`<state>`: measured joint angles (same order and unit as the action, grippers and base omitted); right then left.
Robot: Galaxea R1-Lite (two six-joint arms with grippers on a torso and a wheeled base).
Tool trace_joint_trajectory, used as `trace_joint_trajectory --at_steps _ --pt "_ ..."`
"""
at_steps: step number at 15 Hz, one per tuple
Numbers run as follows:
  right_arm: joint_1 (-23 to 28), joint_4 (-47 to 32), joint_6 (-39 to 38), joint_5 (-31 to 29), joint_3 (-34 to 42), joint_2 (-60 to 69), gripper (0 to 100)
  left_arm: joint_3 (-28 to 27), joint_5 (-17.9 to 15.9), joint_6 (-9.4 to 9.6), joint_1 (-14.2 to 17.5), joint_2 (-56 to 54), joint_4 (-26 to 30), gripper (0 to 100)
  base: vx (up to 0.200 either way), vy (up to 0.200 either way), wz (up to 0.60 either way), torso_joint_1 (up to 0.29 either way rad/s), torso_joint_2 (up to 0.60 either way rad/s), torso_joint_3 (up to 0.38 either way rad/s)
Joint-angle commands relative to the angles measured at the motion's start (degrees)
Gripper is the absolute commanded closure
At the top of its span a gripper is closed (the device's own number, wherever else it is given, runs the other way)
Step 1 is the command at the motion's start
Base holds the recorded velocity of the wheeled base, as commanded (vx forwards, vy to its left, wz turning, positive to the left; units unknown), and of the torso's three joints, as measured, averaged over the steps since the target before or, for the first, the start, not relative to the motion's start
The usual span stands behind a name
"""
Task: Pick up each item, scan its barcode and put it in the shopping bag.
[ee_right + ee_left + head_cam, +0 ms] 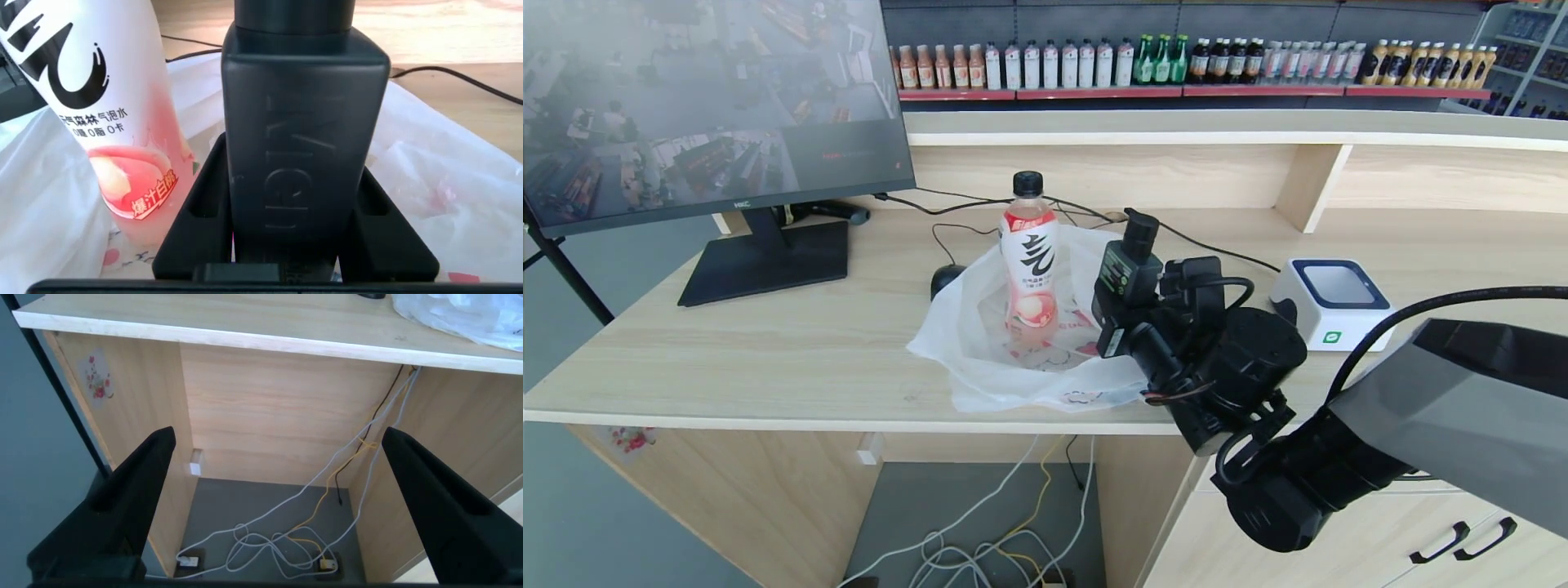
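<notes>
A pink-and-white drink bottle (1029, 269) (98, 122) stands upright on the opened white shopping bag (980, 343) (458, 163) in the middle of the counter. My right gripper (1147, 331) (290, 261) is shut on a dark, square-sided bottle (1123, 273) (294, 122) with a black cap, held over the bag's right edge, just right of the pink bottle. The white barcode scanner (1331, 302) sits on the counter to the right of the bag. My left gripper (278, 506) hangs open with nothing between its fingers, below the counter's front edge.
A monitor (703, 106) on a black stand occupies the counter's left rear, a black mouse (946, 278) lies left of the bag, and cables (980, 204) run behind it. A raised wooden ledge (1225, 131) backs the counter. Loose wires (278, 539) lie under the desk.
</notes>
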<state>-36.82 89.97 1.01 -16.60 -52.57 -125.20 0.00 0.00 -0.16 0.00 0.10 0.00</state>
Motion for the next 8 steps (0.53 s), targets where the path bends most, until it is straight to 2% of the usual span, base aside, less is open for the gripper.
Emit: trace_joint_trajectory --at_steps 1,8 --pt "-0.01 0.03 0.04 -0.01 -0.08 -0.66 100 0.0 0.0 -0.02 0.0 -0.01 0.0 0 0.0 0.0 0.0 0.0 0.0 0.0" --pt "0.96 0.03 0.04 -0.01 0.1 -2.07 100 0.0 0.0 -0.02 0.0 -0.01 0.0 0 0.0 0.0 0.0 0.0 0.0 0.0"
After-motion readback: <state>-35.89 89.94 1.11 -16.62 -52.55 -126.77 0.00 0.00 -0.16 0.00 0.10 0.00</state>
